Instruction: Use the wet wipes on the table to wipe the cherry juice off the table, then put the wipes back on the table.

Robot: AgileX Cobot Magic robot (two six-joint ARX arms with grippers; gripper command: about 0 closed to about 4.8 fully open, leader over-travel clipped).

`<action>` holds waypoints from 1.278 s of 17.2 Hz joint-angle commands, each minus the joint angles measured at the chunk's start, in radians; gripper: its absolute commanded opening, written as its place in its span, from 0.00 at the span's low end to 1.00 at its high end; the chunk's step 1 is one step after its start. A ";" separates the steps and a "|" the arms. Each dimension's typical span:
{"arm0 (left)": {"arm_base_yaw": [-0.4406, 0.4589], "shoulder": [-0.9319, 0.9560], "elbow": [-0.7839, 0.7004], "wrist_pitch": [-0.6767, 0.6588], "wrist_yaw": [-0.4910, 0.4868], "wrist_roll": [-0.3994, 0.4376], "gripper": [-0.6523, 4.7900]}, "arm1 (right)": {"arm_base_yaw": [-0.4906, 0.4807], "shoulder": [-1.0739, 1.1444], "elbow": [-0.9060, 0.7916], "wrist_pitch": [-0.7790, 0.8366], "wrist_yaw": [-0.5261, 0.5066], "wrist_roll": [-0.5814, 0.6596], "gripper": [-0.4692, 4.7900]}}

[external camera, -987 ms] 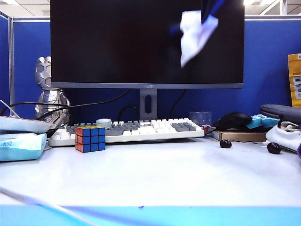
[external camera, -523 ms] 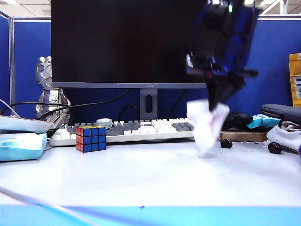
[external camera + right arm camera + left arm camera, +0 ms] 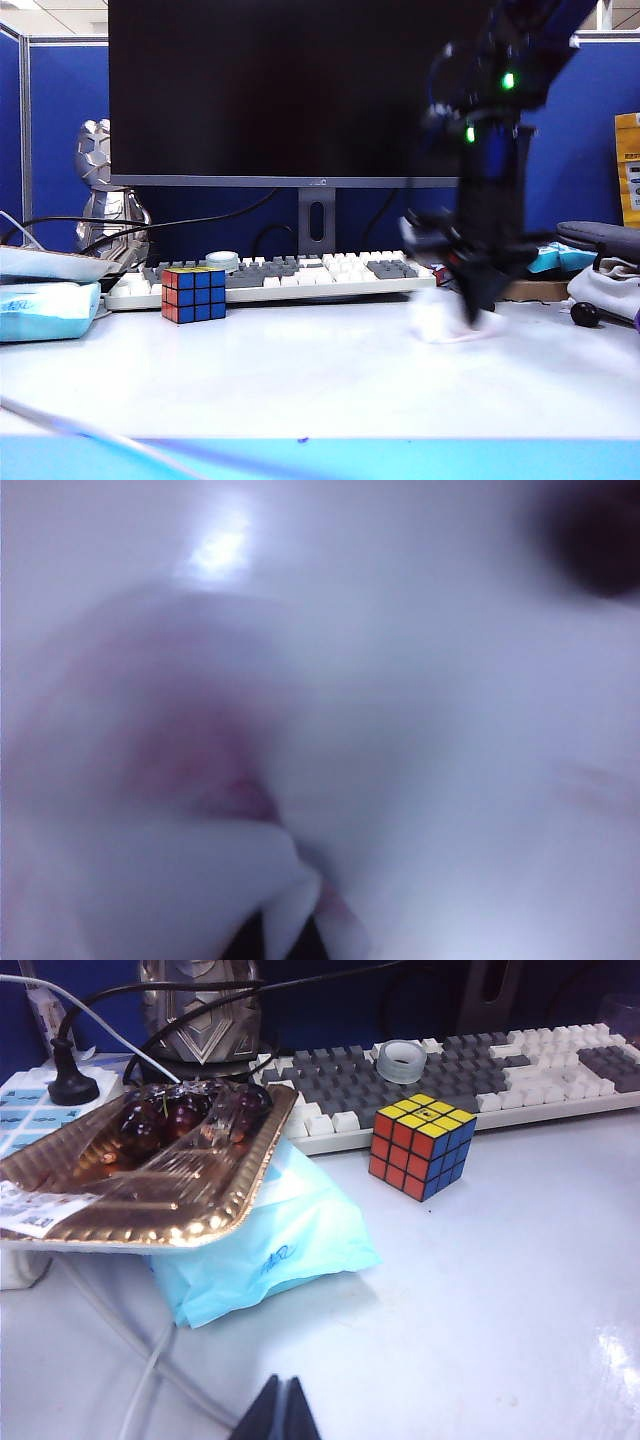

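My right gripper points down at the table, just in front of the keyboard's right end, and is shut on the wet wipes. The white sheet lies bunched on the table under it. In the right wrist view the wet wipes fill the lower left of the picture, with a pink stain near the fingertips, and the right gripper pinches a fold. A faint pink smear, perhaps cherry juice, shows blurred on the table beside it. My left gripper hovers shut and empty over the table's left part.
A keyboard, a Rubik's cube and a monitor stand behind. A pale blue tissue pack lies at the left under a foil tray of cherries. A loose cherry sits at the right. A cable crosses the front left.
The right arm has come down from in front of the monitor with the wipe, from hanging in the air to lying bunched on the table. The left gripper has stayed still.
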 commanded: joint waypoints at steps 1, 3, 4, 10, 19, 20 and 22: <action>0.002 -0.003 -0.001 -0.010 0.005 -0.003 0.12 | -0.032 0.001 0.002 0.000 0.137 0.025 0.08; 0.002 -0.003 -0.001 -0.010 0.005 -0.004 0.12 | -0.050 0.001 0.002 0.008 0.010 0.024 0.08; 0.002 -0.003 -0.001 -0.010 0.005 -0.003 0.12 | -0.051 0.005 0.002 0.001 -0.129 0.024 0.08; 0.002 -0.003 -0.001 -0.010 0.005 -0.003 0.12 | 0.017 0.082 0.003 -0.071 -0.471 -0.006 0.08; 0.002 -0.003 -0.001 -0.010 0.005 -0.003 0.12 | -0.089 0.085 0.010 -0.033 0.160 0.045 0.08; 0.002 -0.003 -0.001 -0.010 0.005 -0.003 0.12 | -0.117 0.085 0.016 -0.010 0.172 0.046 0.08; 0.002 -0.003 -0.001 -0.010 0.005 -0.004 0.12 | -0.153 0.085 0.036 0.023 0.198 0.048 0.08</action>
